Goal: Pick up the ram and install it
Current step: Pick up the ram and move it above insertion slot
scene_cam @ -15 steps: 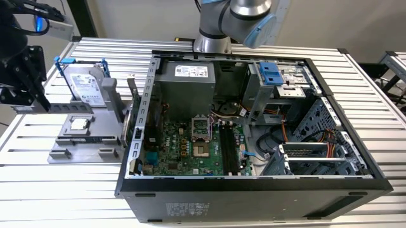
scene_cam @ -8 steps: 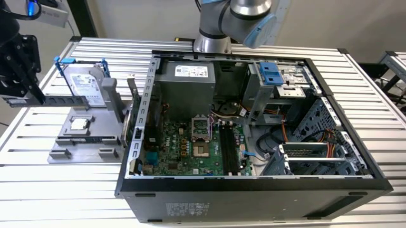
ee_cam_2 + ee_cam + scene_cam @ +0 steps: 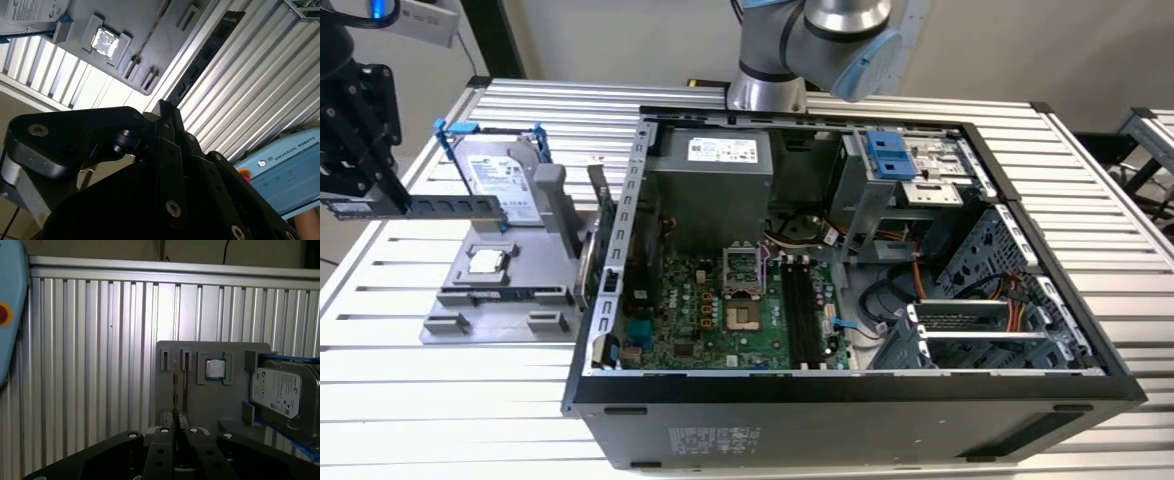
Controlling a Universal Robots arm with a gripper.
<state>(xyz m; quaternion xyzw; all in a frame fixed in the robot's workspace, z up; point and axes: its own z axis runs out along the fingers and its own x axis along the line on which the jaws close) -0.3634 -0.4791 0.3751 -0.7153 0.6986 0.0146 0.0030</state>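
Currently your pincer (image 3: 358,195) is clamped on the ram (image 3: 447,204), which it carries clear of the slatted surface (image 3: 400,380) at the exterior view's left. The stick lies roughly level there, held near its middle in the pincer, with one end reaching toward the hard drive (image 3: 500,175) on the grey holder (image 3: 494,290).

In the second wrist view you can see the ram (image 3: 200,60) jutting straight out from the closed pincer (image 3: 164,112), black chips along its face. In the first wrist view the pincer (image 3: 175,432) grips the ram (image 3: 177,385) edge-on, with the holder (image 3: 200,405), the processor chip (image 3: 215,369) and the hard drive (image 3: 280,392) beyond it.

The open computer case (image 3: 854,390) sits well apart, at the exterior view's right.
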